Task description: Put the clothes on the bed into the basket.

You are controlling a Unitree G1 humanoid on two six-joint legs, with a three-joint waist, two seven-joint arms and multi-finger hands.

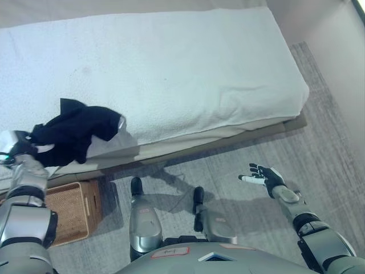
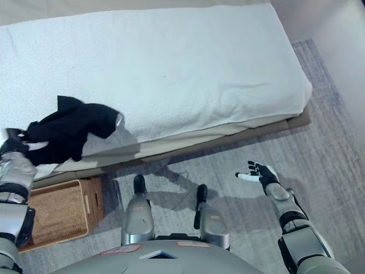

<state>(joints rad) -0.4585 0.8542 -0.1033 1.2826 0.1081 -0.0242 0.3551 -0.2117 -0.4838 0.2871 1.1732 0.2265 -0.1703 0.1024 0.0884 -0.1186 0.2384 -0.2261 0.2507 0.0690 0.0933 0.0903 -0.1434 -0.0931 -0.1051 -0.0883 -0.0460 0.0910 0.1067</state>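
Observation:
A black garment (image 1: 77, 131) with a grey-white part hangs over the near left edge of the white bed (image 1: 171, 68). My left hand (image 1: 23, 147) is at the garment's left end, shut on the cloth, just above the woven basket (image 1: 71, 210) that stands on the floor beside the bed. The same garment (image 2: 68, 130) and basket (image 2: 63, 212) show in the right eye view. My right hand (image 1: 261, 174) is open and empty, held over the carpet at the lower right, away from the bed.
The bed fills the upper part of the view, its near edge running from left to right. Grey carpet (image 1: 319, 142) lies in front of it and to the right. A pale wall (image 1: 342, 34) stands at the far right.

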